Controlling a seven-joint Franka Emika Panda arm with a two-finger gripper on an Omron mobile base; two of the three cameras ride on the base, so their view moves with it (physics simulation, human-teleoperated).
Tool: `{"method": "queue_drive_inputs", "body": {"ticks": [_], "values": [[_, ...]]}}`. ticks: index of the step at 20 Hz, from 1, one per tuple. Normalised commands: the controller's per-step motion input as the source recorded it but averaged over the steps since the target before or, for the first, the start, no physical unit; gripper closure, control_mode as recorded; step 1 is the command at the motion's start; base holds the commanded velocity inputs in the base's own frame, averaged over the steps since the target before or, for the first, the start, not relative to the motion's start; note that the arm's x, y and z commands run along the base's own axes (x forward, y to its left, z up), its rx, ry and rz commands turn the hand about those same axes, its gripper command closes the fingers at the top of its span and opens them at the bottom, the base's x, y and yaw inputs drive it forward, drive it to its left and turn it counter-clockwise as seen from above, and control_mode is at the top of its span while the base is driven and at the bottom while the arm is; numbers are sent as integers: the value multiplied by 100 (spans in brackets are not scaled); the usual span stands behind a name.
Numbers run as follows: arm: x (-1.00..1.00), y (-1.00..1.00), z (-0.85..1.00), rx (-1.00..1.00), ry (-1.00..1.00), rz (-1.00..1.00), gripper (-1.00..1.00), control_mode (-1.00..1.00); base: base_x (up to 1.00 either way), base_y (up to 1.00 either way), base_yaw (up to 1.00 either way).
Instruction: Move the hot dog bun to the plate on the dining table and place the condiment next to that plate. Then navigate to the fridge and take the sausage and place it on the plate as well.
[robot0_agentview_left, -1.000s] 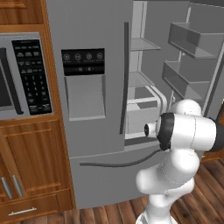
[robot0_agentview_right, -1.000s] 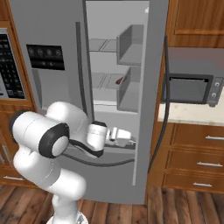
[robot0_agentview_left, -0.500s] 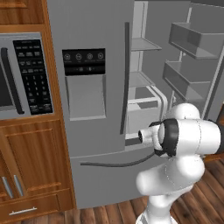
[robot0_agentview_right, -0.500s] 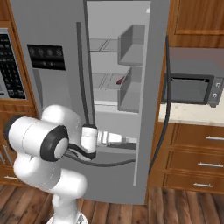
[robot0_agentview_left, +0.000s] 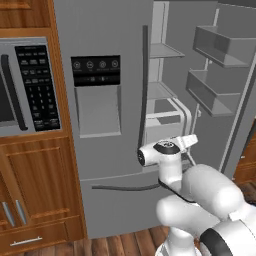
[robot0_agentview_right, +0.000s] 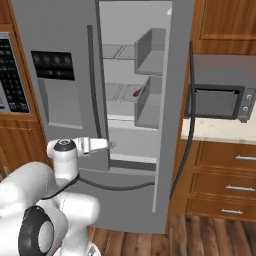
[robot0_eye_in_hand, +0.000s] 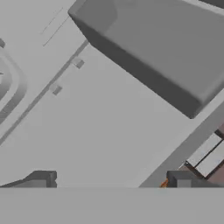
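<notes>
The fridge (robot0_agentview_left: 115, 125) stands with its right door (robot0_agentview_left: 220, 75) swung wide open. Inside, grey shelves (robot0_agentview_right: 120, 92) can be seen. A small red thing, likely the sausage (robot0_agentview_right: 136, 92), lies on the middle shelf, at the right, just beside a door bin (robot0_agentview_right: 150, 102). It is too small to tell more about it.

The white arm (robot0_agentview_left: 200, 200) reaches toward the open fridge. Its end effector (robot0_agentview_right: 111, 145) is low, below the shelf with the sausage and well apart from it. In the hand view, the two dark fingertips (robot0_eye_in_hand: 41, 178) are spread wide, with nothing between them.

A toaster oven sits on the counter (robot0_agentview_right: 220, 131) to the right of the fridge. Wooden drawers (robot0_agentview_right: 225, 180) are under it.
</notes>
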Motion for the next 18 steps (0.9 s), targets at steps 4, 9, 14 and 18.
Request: {"method": "queue_drive_inputs", "body": {"ticks": [4,9,14,18], "values": [[-17,87,100,23,0,25,-100,-100,0,0,0],[-41,60,77,32,0,15,-100,-100,0,0,0],[-43,38,26,42,3,13,-100,-100,0,0,0],[-14,26,0,42,0,11,-100,-100,0,0,0]]}}
